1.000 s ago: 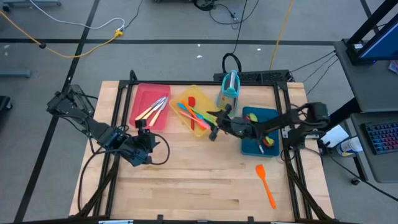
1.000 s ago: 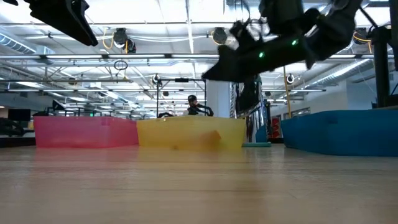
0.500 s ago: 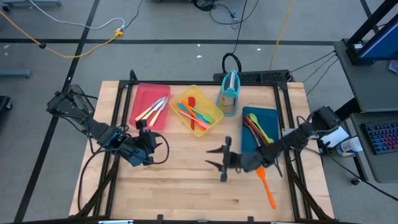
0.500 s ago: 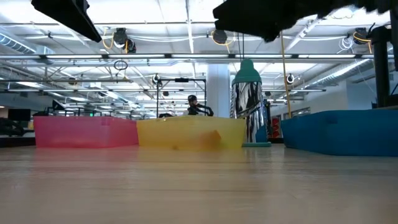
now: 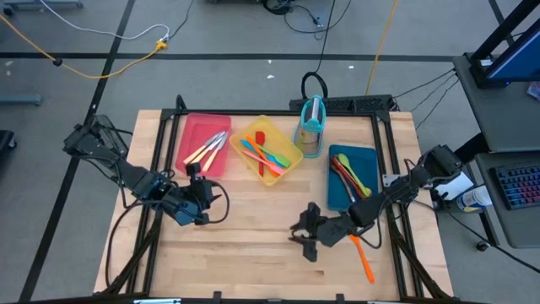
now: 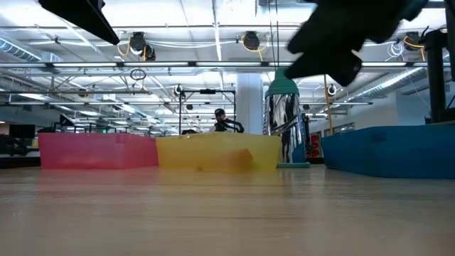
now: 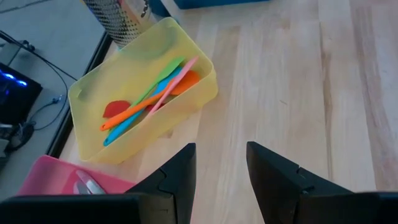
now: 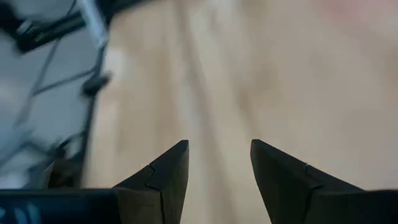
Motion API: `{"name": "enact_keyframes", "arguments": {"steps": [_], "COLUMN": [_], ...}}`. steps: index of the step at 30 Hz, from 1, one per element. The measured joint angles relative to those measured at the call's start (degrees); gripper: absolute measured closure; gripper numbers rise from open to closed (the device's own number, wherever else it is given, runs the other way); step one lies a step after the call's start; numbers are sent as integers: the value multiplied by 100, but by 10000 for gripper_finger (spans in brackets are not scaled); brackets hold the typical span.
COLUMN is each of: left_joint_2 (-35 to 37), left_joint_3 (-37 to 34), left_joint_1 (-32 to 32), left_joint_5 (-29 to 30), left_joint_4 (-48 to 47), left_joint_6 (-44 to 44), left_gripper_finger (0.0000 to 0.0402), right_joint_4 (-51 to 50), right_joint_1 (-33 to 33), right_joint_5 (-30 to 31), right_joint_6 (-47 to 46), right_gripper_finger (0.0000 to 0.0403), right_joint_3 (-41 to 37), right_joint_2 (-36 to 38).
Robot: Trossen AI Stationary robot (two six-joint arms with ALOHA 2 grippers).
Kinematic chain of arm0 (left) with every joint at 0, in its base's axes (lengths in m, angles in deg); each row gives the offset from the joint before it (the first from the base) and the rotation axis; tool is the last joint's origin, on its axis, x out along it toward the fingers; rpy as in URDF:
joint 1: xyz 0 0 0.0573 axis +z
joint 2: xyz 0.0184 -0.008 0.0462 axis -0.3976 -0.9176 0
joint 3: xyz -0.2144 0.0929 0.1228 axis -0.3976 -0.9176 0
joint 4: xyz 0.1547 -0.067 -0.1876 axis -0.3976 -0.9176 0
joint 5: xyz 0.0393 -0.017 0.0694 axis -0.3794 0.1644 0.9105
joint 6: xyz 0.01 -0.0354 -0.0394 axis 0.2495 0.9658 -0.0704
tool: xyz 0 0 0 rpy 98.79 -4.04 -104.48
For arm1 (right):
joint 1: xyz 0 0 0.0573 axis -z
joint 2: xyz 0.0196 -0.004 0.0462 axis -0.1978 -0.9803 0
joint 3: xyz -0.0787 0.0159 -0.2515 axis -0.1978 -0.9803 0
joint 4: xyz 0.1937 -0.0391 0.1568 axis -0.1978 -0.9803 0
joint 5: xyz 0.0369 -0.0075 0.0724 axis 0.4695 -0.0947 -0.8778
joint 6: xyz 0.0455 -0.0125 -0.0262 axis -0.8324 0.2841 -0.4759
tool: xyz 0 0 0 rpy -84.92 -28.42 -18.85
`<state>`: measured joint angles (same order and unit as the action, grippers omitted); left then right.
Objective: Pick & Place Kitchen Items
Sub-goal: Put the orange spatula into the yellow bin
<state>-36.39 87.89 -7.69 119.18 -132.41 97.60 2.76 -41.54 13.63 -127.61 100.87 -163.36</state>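
The last loose utensil, an orange spatula [image 5: 360, 252], is seen on the bare wood near the table's right edge, its blade toward the far side and its handle running to the near right. The right gripper [image 5: 305, 239] is held just left of that blade, jaws parted and empty, so a short shift rightward is judged necessary, with the jaws set across the handle. Open board lies all around. The blue tray [image 5: 332, 196] stands just beyond. The left gripper [image 5: 197, 192], also spread and empty, waits well apart.

Red tray [image 5: 200, 131], yellow tray [image 5: 283, 173], blue tray [image 5: 336, 194], grater [image 5: 310, 127].
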Motion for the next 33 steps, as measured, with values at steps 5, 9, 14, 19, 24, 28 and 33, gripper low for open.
{"name": "enact_keyframes", "arguments": {"steps": [5,9,14,19,24,28,33], "left_joint_2": [1,0,1,1,0,0,1], "left_joint_3": [0,0,0,0,0,0,0], "left_joint_1": [0,0,0,0,0,0,0], "left_joint_5": [4,4,7,7,9,9,11], "left_joint_4": [0,1,1,0,0,0,0], "left_joint_6": [-166,-168,-179,-184,-308,-339,-332], "left_gripper_finger": [256,256,256,256,256,256,256], "right_joint_4": [-714,-1852,-3541,-5123,-5985,-6071,-6012], "right_joint_1": [0,0,-3,-58,-75,-74,-81], "right_joint_5": [-1238,-1850,-2967,-3536,-3245,-2800,-2781], "right_joint_6": [-1147,-2364,-3802,-5071,-5656,-5743,-5722], "right_gripper_finger": [234,234,234,234,234,234,234], "right_joint_3": [3,4,4,4,4,3,0], "right_joint_2": [0,0,0,0,0,0,0]}}
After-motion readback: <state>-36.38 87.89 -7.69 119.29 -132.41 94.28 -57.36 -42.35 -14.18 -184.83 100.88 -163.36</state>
